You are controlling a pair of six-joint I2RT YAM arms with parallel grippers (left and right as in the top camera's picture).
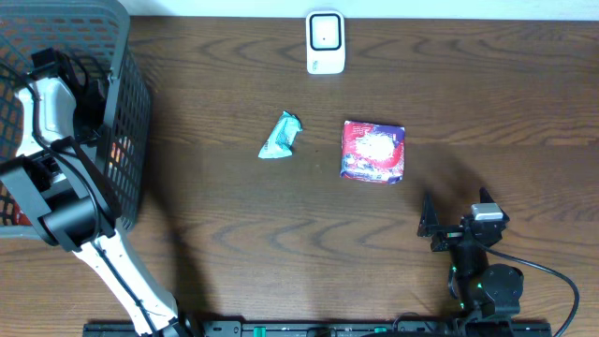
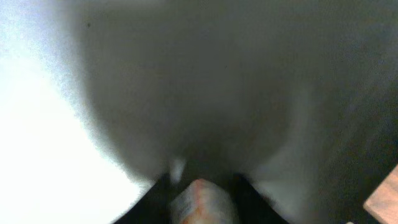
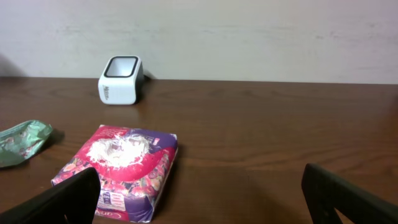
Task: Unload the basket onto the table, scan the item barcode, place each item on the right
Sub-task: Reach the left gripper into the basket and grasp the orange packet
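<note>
The left gripper [image 2: 202, 186] is down in the basket [image 1: 131, 84], its jaws either side of an orange-and-white item [image 2: 200, 208]. The view is too blurred to tell whether they grip it, and it needs that pick before the scanner [image 1: 326, 42]. The right gripper [image 3: 199, 186] hangs wide open by the red packet [image 3: 121, 168], leaving the lane clear.

Chunky white-and-black plastic left arm [image 1: 47, 108], all-black right arm [image 1: 489, 284] with flat black fingers [image 3: 65, 199], tiny green lights [image 1: 455, 272], looping black cable [image 1: 546, 265].
</note>
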